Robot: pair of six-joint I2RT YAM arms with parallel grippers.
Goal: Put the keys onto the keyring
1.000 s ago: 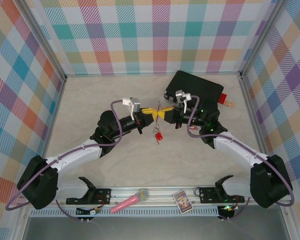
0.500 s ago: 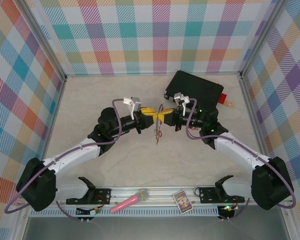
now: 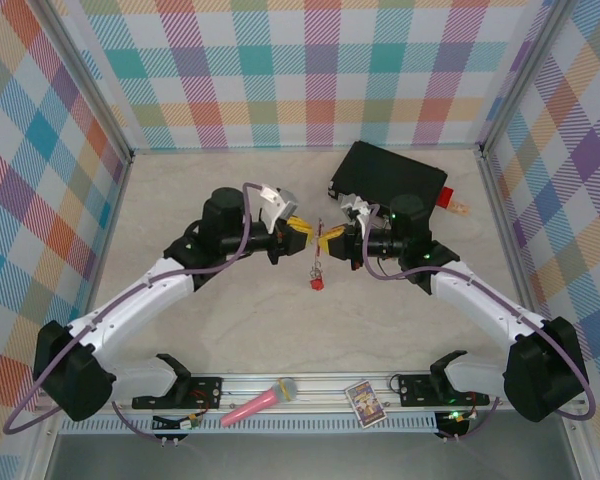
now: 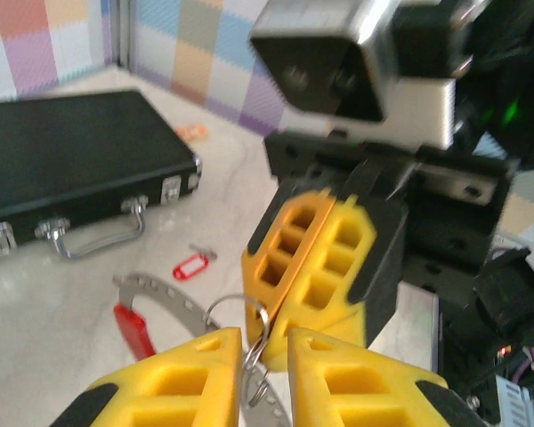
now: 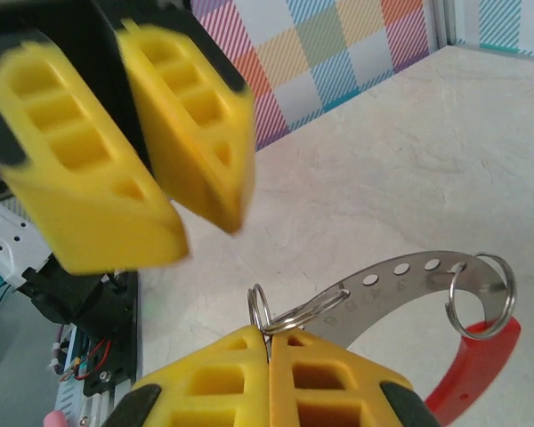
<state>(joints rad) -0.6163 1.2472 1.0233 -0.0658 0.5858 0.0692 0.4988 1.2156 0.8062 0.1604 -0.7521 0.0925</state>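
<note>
The keyring (image 5: pixel 400 283), a grey perforated metal band with a red part (image 5: pixel 473 366), hangs between my two grippers over the table's middle (image 3: pixel 318 264). My right gripper (image 5: pixel 268 336) is shut on a small wire ring threaded through the band. Facing it tip to tip, my left gripper (image 4: pixel 265 342) stands slightly open, with nothing in the gap between its fingers (image 4: pixel 187 374). In the top view the left gripper (image 3: pixel 302 238) and right gripper (image 3: pixel 331 241) almost meet. One red key (image 4: pixel 191 265) lies loose on the table beyond the band.
A black case (image 3: pixel 388 176) lies at the back right, with its handle (image 4: pixel 93 233) facing the grippers. Beside it sits a red block with a beige bit (image 3: pixel 450 201). A pink microphone (image 3: pixel 260 400) and a small card (image 3: pixel 363 402) rest on the front rail. Checked walls enclose three sides.
My left jaws, shut a second ago, have parted a little. The left arm's wrist has lifted and swung. The keyring's red end now hangs slightly lower. The right gripper stays shut.
</note>
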